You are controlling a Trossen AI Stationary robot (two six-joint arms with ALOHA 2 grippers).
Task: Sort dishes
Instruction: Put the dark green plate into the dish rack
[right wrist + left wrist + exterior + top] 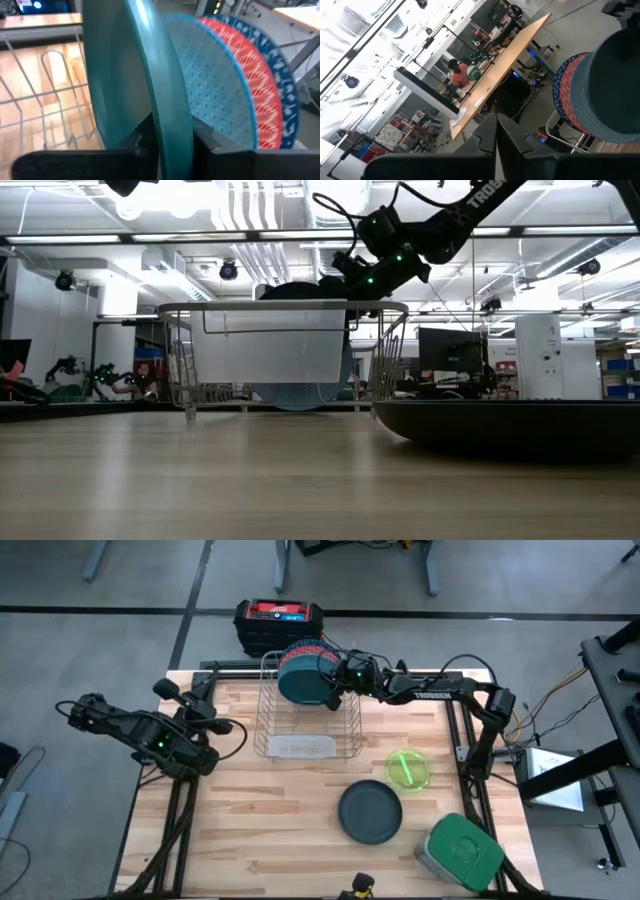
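Note:
A silver wire rack [308, 720] stands at the far middle of the table. At its far end several plates stand on edge: a teal plate [130, 75], a light blue dotted one [215, 85], a red-patterned one [250, 65] and a blue one [282, 85]. My right gripper [328, 690] reaches in from the right and is shut on the teal plate. A dark green plate [370, 812] and a neon-green bowl [408, 768] lie flat on the table. My left gripper [225, 725] hovers shut at the left, holding nothing. My right gripper pinches the teal plate's rim [172, 125] between its two fingers, one finger [142, 135] on each face. The fingers come from the table's right side, slanting slightly down. The plate stands upright on edge in the rack beside the dotted plate; its lower edge is hidden.
A clear plastic container [300, 747] lies in the rack's near end. A grey container with a green lid [460, 852] sits at the near right corner. A red and black case [280, 625] stands on the floor beyond the far edge. People show in the room behind.

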